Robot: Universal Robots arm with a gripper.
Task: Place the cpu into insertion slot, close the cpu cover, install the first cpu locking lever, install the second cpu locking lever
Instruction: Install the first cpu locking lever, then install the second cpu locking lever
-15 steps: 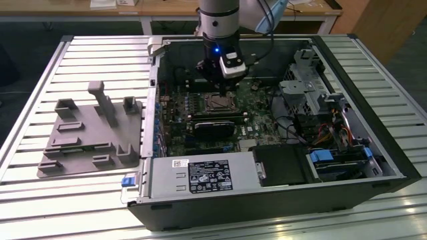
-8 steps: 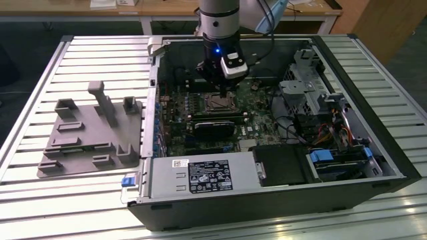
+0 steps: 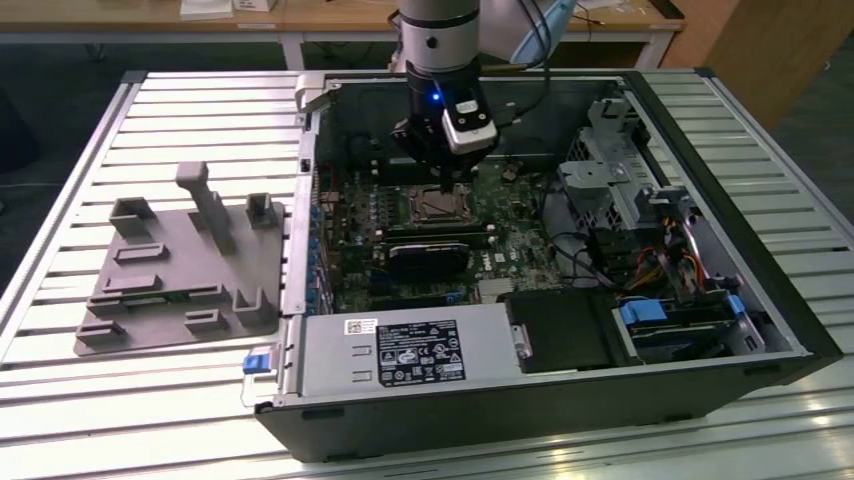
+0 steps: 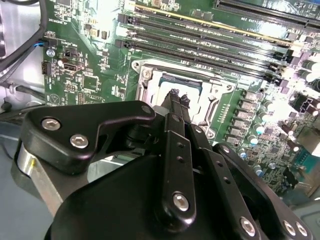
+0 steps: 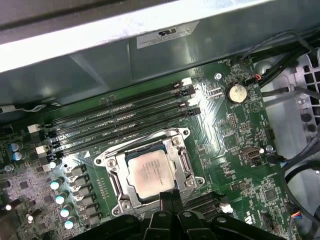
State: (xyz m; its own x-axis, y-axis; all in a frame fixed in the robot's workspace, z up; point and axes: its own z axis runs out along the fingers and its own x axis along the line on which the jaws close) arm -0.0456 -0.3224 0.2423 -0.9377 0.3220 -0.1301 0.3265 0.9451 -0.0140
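The cpu point(image 5: 150, 172) lies flat in the insertion slot point(image 5: 192, 182), its silvery-beige top showing through the window of the cpu cover point(image 5: 175, 142), which is down over it. In the second wrist view the cover point(image 4: 150, 87) and slot rim point(image 4: 220, 95) show behind the fingers. My gripper point(image 5: 170, 197) hovers over one edge of the slot, its black fingertips pressed together and holding nothing. In the exterior view the gripper point(image 3: 445, 178) hangs inside the open computer case, just above the slot point(image 3: 434, 205).
Long black memory slots point(image 5: 120, 117) run alongside the socket. A black module point(image 3: 427, 258) sits just in front of it. Cables and drive cages point(image 3: 627, 180) crowd the exterior view's right. A grey fixture tray point(image 3: 180, 270) lies outside the case on the exterior view's left.
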